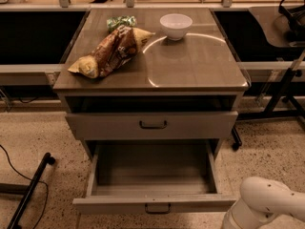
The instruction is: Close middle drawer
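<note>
The middle drawer (152, 202) is pulled far out below the uppermost drawer (151, 125). It is empty, and its flat front with a small dark handle (157, 208) faces the camera near the bottom edge. The uppermost drawer stands slightly out, with a dark gap above its front. The lowest drawer is hidden under the open one. My gripper is out of view. Only a white arm link (269, 204) shows at the bottom right, just right of the open drawer's front corner.
A chip bag (112, 51), a green packet (120, 22) and a white bowl (176, 26) sit on the cabinet top (190, 66). A black stand with a cable (28, 190) lies on the floor at the left. A chair base (281, 94) is at the right.
</note>
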Robot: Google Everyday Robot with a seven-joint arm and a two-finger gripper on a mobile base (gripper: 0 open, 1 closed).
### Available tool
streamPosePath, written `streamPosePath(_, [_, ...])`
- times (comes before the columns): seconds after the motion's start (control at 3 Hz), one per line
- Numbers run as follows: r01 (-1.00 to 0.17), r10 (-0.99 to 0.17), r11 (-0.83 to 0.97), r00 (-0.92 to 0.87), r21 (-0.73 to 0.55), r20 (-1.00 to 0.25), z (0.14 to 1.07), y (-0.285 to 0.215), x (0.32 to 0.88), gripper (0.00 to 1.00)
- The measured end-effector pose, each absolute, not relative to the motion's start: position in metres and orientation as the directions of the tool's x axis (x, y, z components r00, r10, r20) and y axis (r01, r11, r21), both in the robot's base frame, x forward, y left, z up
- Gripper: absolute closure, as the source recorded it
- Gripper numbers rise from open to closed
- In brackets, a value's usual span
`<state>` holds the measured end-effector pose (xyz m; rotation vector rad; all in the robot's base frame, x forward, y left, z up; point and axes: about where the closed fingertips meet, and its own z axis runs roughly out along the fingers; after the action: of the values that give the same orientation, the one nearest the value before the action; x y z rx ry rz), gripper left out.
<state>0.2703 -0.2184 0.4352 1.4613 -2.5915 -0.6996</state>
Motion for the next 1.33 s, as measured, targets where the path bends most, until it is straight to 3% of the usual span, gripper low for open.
streamPosePath(0.33, [-0.819, -0.824, 0.443, -0.533, 0.365, -0.193, 0.447, -0.216, 0.281, 1.0])
streamPosePath(1.33, [-0.846, -0.825, 0.443, -0.514, 0.296, -0.236, 0.443, -0.198, 0.312, 1.0])
